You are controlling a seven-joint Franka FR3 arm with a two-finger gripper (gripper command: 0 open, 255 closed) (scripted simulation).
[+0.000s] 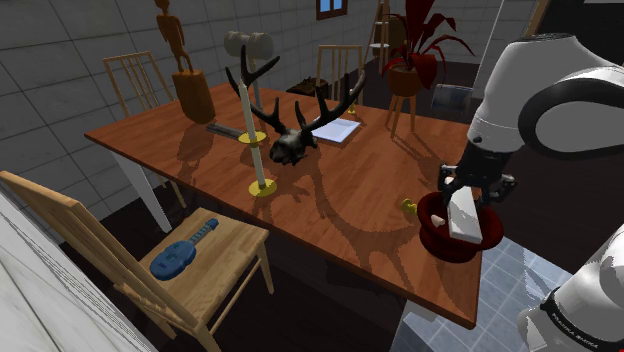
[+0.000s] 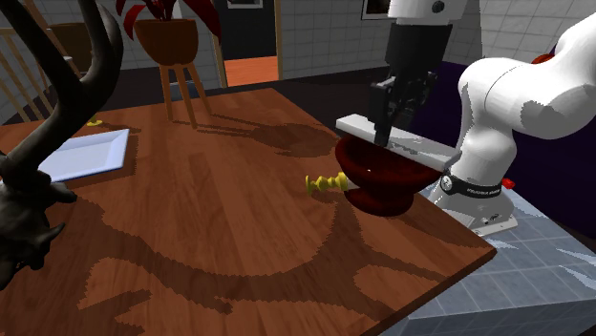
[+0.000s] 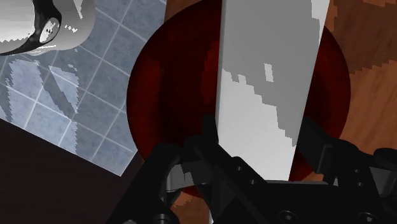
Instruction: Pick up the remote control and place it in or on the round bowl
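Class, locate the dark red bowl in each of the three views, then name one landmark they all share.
Shoulder view: the bowl is lower right, near the table edge.
Second exterior view: the bowl is right of centre, beside a small yellow object.
Wrist view: the bowl lies directly beneath the pincer.
Shared landmark: the grey-white remote lying across the bowl.

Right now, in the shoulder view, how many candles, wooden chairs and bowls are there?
Candles: 1
Wooden chairs: 3
Dark red bowl: 1
Total: 5
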